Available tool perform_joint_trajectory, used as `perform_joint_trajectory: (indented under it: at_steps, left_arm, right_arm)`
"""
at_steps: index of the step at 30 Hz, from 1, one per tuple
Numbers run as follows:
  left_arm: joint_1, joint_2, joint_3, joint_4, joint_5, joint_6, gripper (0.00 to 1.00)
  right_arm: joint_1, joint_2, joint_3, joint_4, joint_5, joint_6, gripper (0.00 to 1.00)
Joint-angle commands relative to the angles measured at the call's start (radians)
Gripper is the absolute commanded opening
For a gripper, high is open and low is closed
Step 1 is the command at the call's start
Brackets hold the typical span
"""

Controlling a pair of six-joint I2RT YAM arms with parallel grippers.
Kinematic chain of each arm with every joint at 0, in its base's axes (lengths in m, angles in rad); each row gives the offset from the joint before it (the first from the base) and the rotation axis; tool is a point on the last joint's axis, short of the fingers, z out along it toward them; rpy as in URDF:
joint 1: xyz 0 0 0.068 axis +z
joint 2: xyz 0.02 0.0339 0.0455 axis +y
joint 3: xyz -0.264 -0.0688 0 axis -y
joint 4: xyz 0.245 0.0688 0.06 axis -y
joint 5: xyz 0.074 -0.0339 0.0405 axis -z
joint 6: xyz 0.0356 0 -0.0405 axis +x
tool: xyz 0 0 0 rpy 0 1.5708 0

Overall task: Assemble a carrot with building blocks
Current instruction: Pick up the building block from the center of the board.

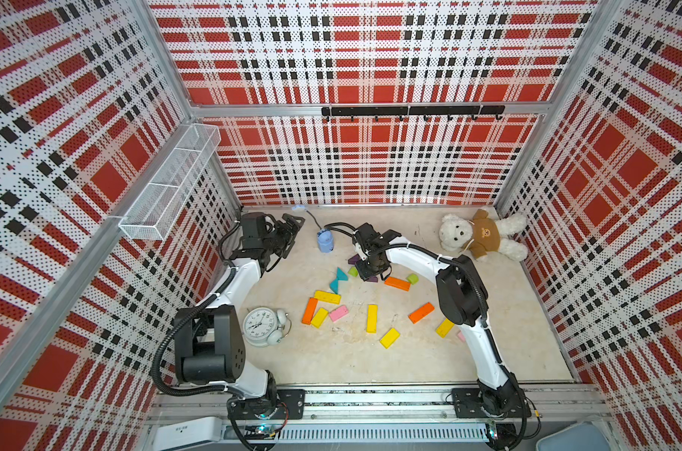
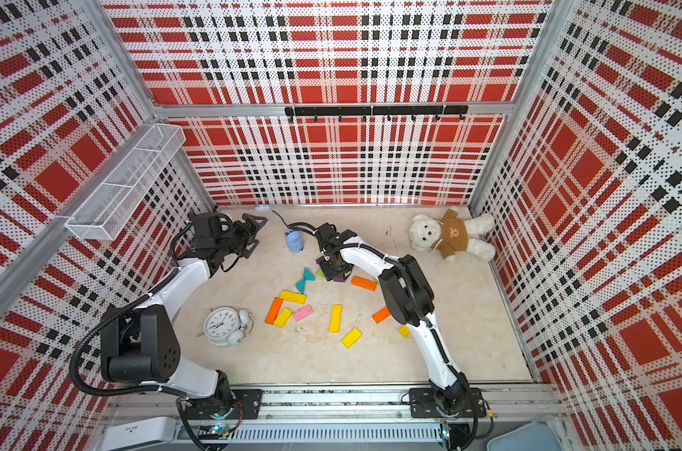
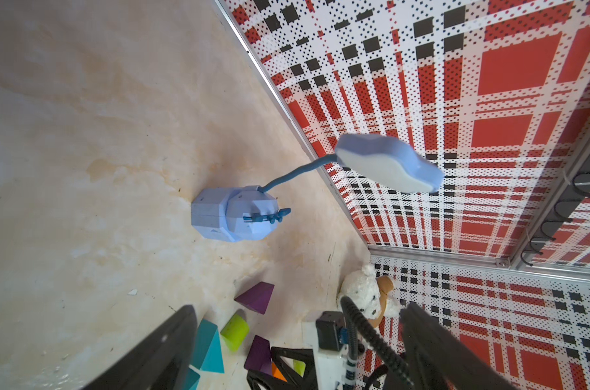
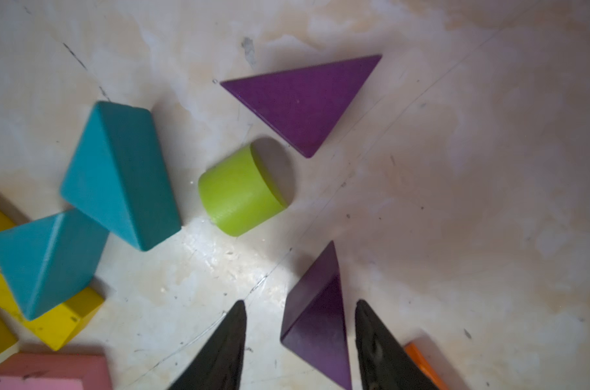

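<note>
Right gripper [image 4: 300, 303] parted, straddling the purple triangle block [image 4: 315, 324] on the tabletop [image 4: 456, 169] — gap beside one finger, nothing gripped yet. Centre first, close on flat faces — slopes may squirt it toward the nearby lime-green cylinder [image 4: 239, 189]. Left gripper [image 1: 292, 234] wide, empty.

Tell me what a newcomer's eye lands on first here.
The red plaid walls shout loudest, all around the table. Next come the bright building blocks scattered mid-table, where the open right hand stands astride a purple triangle. A plush bear lies in the far right corner, a white alarm clock beside the left arm.
</note>
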Motion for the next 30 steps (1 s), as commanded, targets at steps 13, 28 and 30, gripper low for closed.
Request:
perform_joint_trajectory:
  at_steps: [13,28,30]
  left_arm:
    - [-0.013,0.003,-0.001,0.027,0.014,0.001,0.96]
    - [-0.013,0.003,0.002,0.030,0.023,0.007,0.96]
    - [-0.016,0.002,0.002,0.032,0.024,0.009,0.96]
  right_arm:
    - [0.002,0.015,-0.052,0.036,0.032,-0.054,0.37]
    - [-0.031,-0.071,-0.108,0.077,0.092,-0.162,0.25]
    - [-0.052,-0.083,-0.124,0.094,0.099,-0.166,0.24]
